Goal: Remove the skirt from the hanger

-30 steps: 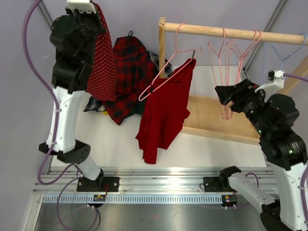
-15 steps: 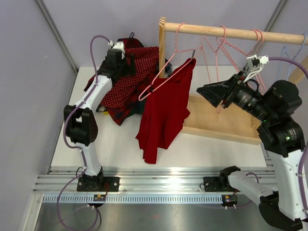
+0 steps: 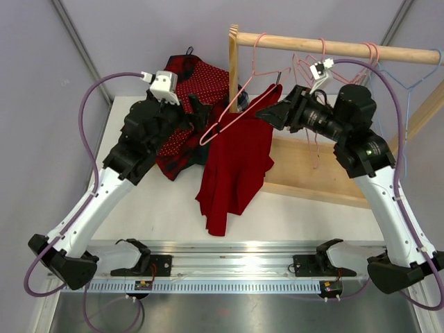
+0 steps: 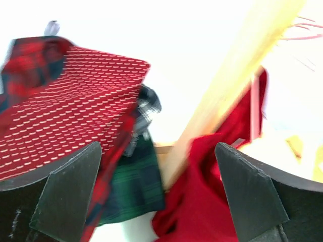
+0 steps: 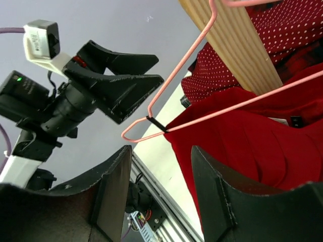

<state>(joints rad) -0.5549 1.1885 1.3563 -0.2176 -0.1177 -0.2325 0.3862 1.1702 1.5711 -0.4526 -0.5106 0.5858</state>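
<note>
**Left wrist view:** motion-blurred, background washed out; wooden post (image 4: 234, 83) and red skirt (image 4: 202, 206) lack sharp edges.
**Right wrist view:** skirt cut by the right and lower edges; pink hanger (image 5: 156, 123) hook out of frame.
**Top view:** left arm (image 3: 132, 156) hides part of the clothes pile (image 3: 208, 83).

The top view is bright, evenly lit and sharp, with a white glare streak on the metal rail (image 3: 250, 262) at 6 o'clock and only soft, faint shadows around the red skirt (image 3: 236, 166). The left wrist view is smeared by motion blur, with the dotted fabric (image 4: 65, 101) at 9 o'clock stretched into dashes and the background from 12 to 3 o'clock blown out to pure white. The right wrist view is clear and evenly lit, though its own dark fingers (image 5: 111, 201) at 6 o'clock look soft and shadowed.
</note>
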